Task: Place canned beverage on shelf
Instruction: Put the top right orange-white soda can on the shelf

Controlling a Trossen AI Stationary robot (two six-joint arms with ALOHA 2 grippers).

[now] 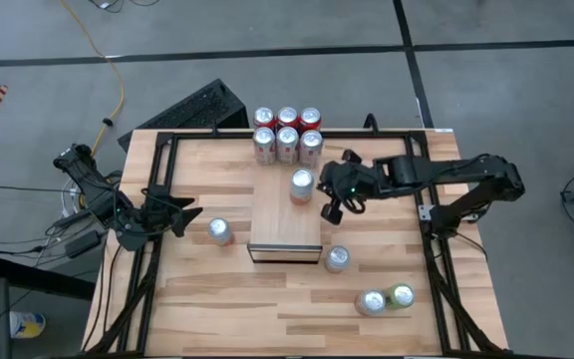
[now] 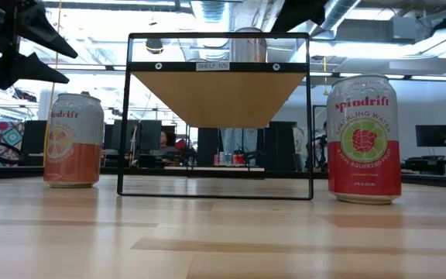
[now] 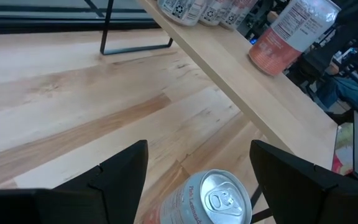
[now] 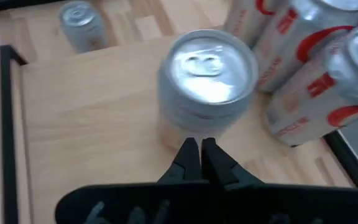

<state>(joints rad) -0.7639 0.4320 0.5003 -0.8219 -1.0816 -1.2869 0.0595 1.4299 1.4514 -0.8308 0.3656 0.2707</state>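
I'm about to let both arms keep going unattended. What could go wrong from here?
1. The right hand, shut, sits close beside the can on the shelf; a sideways move may topple it.
2. The left hand is open around the table can; an off-centre close may tip it.

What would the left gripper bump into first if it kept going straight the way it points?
Most likely the can standing on the table just ahead of the left gripper. Its open fingers already flank that can in the left wrist view. Beyond it stands the shelf.
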